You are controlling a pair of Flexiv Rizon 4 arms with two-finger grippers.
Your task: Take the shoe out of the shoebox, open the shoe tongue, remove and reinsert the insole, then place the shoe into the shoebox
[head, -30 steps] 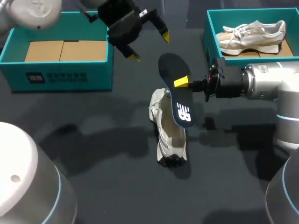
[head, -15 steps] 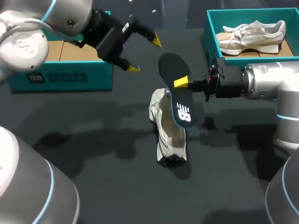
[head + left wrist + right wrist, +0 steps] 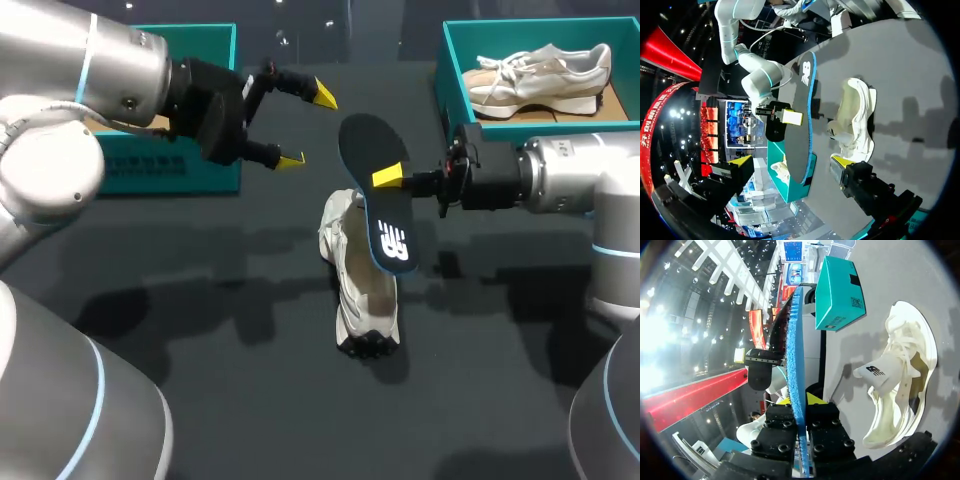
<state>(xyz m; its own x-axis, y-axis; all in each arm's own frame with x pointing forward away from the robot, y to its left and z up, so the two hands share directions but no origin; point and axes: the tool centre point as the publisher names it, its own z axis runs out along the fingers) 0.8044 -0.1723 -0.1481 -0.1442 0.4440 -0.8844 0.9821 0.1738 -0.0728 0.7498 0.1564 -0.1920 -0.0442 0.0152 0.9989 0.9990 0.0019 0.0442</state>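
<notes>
Dark table (image 3: 200, 300), shoe (image 3: 540, 70) in shoebox (image 3: 449, 75)

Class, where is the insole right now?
In the head view the insole is held up mid-table, pinched by the right gripper, close over the white shoe.

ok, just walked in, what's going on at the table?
The right gripper is shut on the insole, holding it on edge above the white shoe, which rests on the table. The left gripper is open and empty, hovering beside the insole without touching it. A second shoe sits in the teal shoebox on the right.
</notes>
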